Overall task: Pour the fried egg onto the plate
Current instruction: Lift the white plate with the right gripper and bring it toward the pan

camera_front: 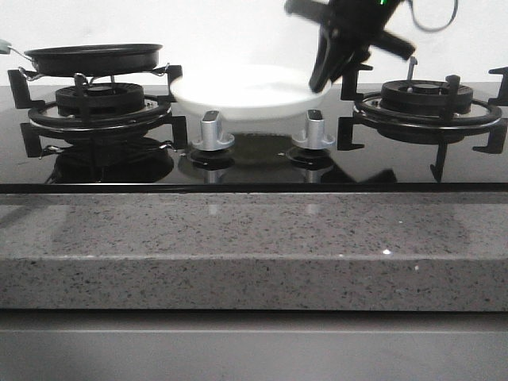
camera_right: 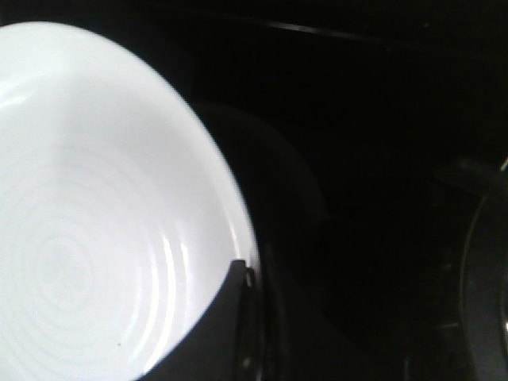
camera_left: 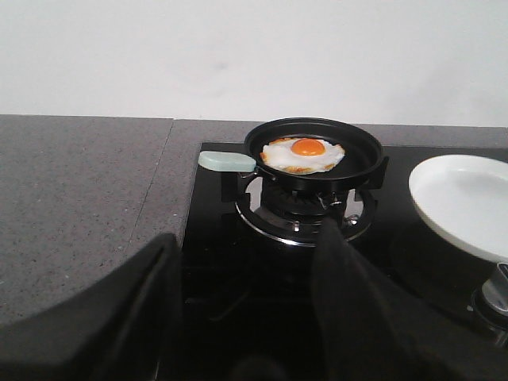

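The right gripper (camera_front: 324,78) reaches down from above onto the right edge of the plate (camera_front: 238,91); in the right wrist view one dark finger (camera_right: 230,317) lies over the white rim, so it appears clamped on the plate, though the second finger is hidden beneath it. The left gripper (camera_left: 246,317) hangs back over the counter, its two dark fingers spread apart and holding nothing, pointed toward the frying pan (camera_left: 357,155). The pan sits on the left burner (camera_left: 298,214) with its pale green handle (camera_left: 226,161) toward the counter. The fried egg (camera_left: 303,155), white with an orange yolk, lies flat inside the pan. The plate is held tilted above the middle of the black glass stovetop (camera_front: 254,171), behind two silver knobs (camera_front: 214,131), between the two burners. Judging by this, the pour has not begun: the pan must be lifted, carried to the plate and tipped. No brand, label or writing can be read.
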You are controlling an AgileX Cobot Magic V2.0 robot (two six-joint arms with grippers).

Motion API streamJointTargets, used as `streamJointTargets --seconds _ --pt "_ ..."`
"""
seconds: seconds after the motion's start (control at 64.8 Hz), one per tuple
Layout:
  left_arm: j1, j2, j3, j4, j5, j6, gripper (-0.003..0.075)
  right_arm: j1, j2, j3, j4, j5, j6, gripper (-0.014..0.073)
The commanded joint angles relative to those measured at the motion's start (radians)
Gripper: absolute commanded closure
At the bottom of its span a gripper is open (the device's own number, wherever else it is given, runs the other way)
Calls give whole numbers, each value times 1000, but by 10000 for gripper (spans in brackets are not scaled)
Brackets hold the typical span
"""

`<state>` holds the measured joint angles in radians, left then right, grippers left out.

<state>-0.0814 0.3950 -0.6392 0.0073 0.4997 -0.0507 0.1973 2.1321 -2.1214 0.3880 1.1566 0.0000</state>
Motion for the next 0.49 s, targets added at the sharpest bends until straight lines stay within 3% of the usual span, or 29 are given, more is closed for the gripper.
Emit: streamJointTargets --seconds 0.0,0.108,0.479 --pt "2 15 -28 -7 -86 -6 346 -4 -145 -13 41 5 -11 662" --pt "2 15 -28 -7 -86 -6 346 -1 -243 59 40 -11 -38 662" --pt "2 15 -28 -7 -86 -6 346 25 -630 643 47 -308 -133 662"
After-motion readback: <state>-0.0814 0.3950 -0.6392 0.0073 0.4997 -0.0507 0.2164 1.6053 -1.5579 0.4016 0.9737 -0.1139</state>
